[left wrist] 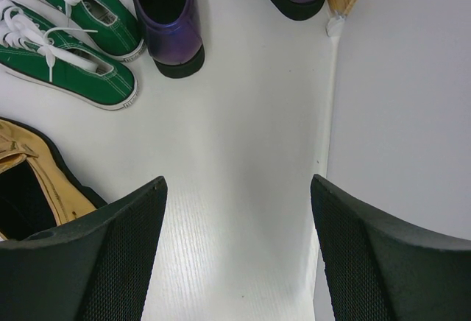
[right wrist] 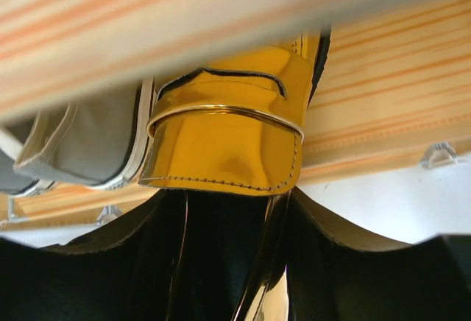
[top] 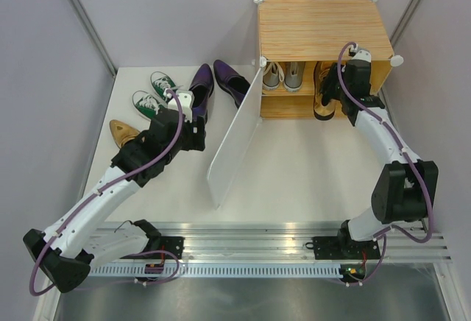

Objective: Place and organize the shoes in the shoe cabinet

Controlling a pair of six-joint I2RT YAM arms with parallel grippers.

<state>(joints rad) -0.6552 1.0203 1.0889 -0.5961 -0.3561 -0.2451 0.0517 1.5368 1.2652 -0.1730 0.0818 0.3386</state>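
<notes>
Right wrist view, gold shoe (right wrist: 224, 137) pinched between right fingers (right wrist: 73, 277), inside shoe cabinet (top: 324, 26), beside grey sneaker (right wrist: 88, 144), left fingers (left wrist: 110, 262) spread wide above bench (left wrist: 243, 152), near green sneakers (left wrist: 73, 71), purple shoes (left wrist: 173, 19), second gold shoe (left wrist: 29, 181).

V. glossy gold shoe (right wrist: 221, 144), wood cabinet (top: 324, 26)

Gold shoe (right wrist: 224, 140) ctr, toe twd 12, heel end running down at 6 btwn fingers of right gripper (right wrist: 234, 269); contact unclear. Grey sneaker (right wrist: 81, 144) just beside at 9. Bamboo-grain cabinet (right wrist: 383, 78) at 12 & 3. White table (right wrist: 397, 203) at 4.
</notes>
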